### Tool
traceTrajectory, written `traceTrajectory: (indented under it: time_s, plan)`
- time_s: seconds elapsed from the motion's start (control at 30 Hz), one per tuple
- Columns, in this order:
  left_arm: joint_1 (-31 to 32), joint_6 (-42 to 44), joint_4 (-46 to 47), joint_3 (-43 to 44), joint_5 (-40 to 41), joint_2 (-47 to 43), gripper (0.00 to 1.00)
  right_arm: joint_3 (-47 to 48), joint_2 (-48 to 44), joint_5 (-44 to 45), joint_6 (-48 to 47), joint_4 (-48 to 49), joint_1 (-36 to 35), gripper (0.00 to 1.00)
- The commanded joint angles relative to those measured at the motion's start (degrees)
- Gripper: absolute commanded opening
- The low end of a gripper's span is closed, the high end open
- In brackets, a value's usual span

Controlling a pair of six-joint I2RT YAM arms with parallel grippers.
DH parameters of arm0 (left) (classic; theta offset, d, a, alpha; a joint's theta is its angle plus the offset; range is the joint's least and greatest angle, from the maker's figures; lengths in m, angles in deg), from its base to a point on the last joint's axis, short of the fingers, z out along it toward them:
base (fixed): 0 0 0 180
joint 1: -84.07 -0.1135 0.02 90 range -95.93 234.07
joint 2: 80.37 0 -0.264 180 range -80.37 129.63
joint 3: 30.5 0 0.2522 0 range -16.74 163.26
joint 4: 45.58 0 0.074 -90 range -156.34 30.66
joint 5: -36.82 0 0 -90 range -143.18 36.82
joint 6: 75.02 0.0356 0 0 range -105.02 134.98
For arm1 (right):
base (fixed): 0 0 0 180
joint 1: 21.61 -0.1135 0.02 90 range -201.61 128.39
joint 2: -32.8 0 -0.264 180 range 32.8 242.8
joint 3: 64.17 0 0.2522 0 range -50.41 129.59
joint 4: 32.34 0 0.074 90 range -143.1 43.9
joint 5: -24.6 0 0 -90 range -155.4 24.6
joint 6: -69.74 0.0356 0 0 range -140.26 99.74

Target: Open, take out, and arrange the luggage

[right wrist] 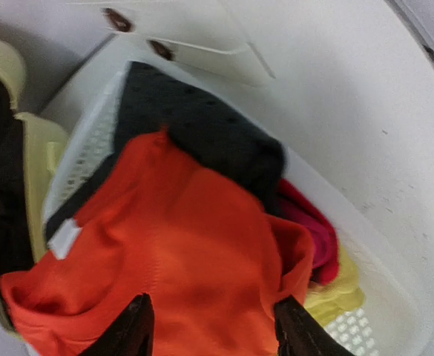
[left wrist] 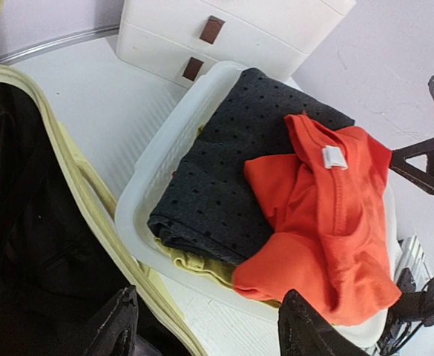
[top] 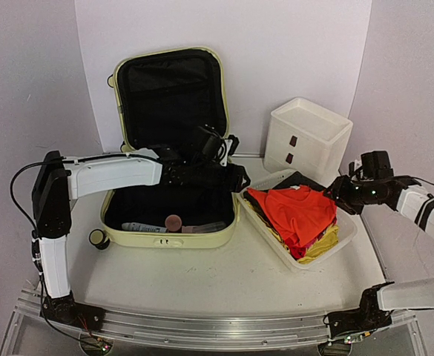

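Note:
The luggage (top: 168, 236), a pale yellow-green suitcase, lies open with its lid (top: 169, 89) standing upright and black lining showing. My left gripper (top: 237, 178) reaches across its right rim (left wrist: 76, 178); in the left wrist view it is open (left wrist: 209, 330) over the gap between suitcase and basket, holding nothing. My right gripper (top: 343, 194) hangs at the basket's right side, open (right wrist: 213, 330), just above the orange shirt (right wrist: 179, 245) that lies on top of the basket's clothes.
A white mesh basket (top: 276, 248) right of the suitcase holds the orange shirt (top: 294, 211), a dark dotted garment (left wrist: 231, 163) and yellow and red cloth. A white drawer box (top: 306, 137) stands behind it. A tube (top: 146, 228) and a round-capped item (top: 173, 221) lie inside the suitcase.

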Motion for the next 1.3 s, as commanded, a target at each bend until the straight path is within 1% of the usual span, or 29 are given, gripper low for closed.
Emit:
traceTrajectory:
  time_s: [0.0,0.07,0.1,0.13,0.2,0.23,0.27,0.3,0.37,0.43,0.5,0.57,0.73,0.8,0.87,0.9,0.93,1.0,1.03,1.07,1.13,1.17,1.27]
  plan:
    - [-0.4,1.6,0.4,3.2,-4.8,-4.8,0.64,-3.5,-5.6,-22.9,2.7,19.6,0.0,0.48]
    - [-1.0,1.1,0.4,3.2,-5.2,-5.1,0.63,-5.2,-4.5,-30.1,6.7,27.5,-1.7,0.40]
    - [-1.5,0.7,0.4,3.1,-5.7,-5.1,0.62,-5.7,-4.1,-31.5,8.0,30.3,-3.1,0.33]
    - [-2.3,-0.2,0.3,3.1,-6.5,-5.1,0.61,-6.1,-3.6,-31.1,8.7,32.1,-6.0,0.22]
    - [-4.3,-2.8,0.3,2.8,-9.4,-5.0,0.60,-6.7,-2.5,-29.1,9.1,36.9,-10.6,0.03]
    - [-5.4,-3.7,0.3,2.7,-10.9,-4.9,0.59,-7.1,-1.3,-28.8,9.9,39.7,-12.4,0.00]
    - [-6.3,-4.3,0.3,2.6,-12.1,-4.9,0.58,-7.7,0.1,-29.3,11.3,43.5,-13.8,0.00]
    - [-7.1,-4.7,0.3,2.1,-12.8,-5.1,0.58,-8.9,1.7,-29.8,13.2,50.4,-14.7,0.00]
    - [-8.2,-4.6,0.3,1.0,-12.7,-6.0,0.57,-10.8,5.8,-30.1,16.9,59.9,-15.3,0.00]
    - [-9.0,-4.4,0.3,-0.5,-11.1,-7.1,0.57,-12.0,11.1,-27.9,18.5,65.2,-15.4,0.00]
    - [-9.6,-4.5,0.3,-1.9,-10.3,-8.2,0.58,-13.1,15.6,-24.1,18.6,67.0,-15.4,0.00]
    - [-10.0,-4.4,0.3,-3.2,-9.9,-9.2,0.58,-14.7,21.1,-19.3,20.0,66.2,-15.4,0.00]
    - [-10.3,-3.2,0.3,-6.0,-7.3,-11.0,0.59,-20.2,36.9,-12.1,22.5,68.4,-15.4,0.00]
    - [-10.5,-3.0,0.2,-6.4,-7.1,-11.0,0.59,-22.2,39.4,-9.8,24.9,68.6,-15.4,0.00]
    - [-10.5,-2.9,0.0,-6.6,-7.2,-10.9,0.60,-25.1,37.3,-7.0,26.7,68.5,-15.4,0.00]
    - [-10.6,-2.8,0.0,-6.6,-7.3,-10.9,0.60,-26.8,34.4,-5.0,27.5,67.2,-15.4,0.00]
    - [-10.6,-2.7,0.0,-6.7,-7.2,-10.8,0.60,-28.2,30.4,-2.1,27.7,63.7,-15.4,0.00]
    - [-10.6,-2.4,-0.1,-6.7,-7.0,-10.6,0.61,-28.9,20.8,5.0,27.0,49.8,-15.4,0.00]
    - [-10.6,-2.2,-0.1,-6.6,-6.9,-10.6,0.61,-28.7,15.6,9.3,26.7,40.2,-15.3,0.00]
    - [-10.6,-2.1,-0.1,-6.5,-6.8,-10.5,0.61,-28.4,10.3,13.0,26.2,32.8,-15.3,0.00]
    - [-10.6,-1.9,-0.1,-6.3,-6.9,-10.3,0.61,-28.6,-0.4,19.3,27.2,21.1,-15.1,0.00]
    - [-10.6,-1.9,-0.2,-6.2,-7.0,-10.2,0.62,-28.8,-7.2,21.5,28.1,16.8,-14.9,0.00]
    - [-10.6,-2.1,-0.2,-6.1,-7.2,-9.9,0.62,-28.8,-18.5,24.8,29.7,8.7,-14.7,0.00]
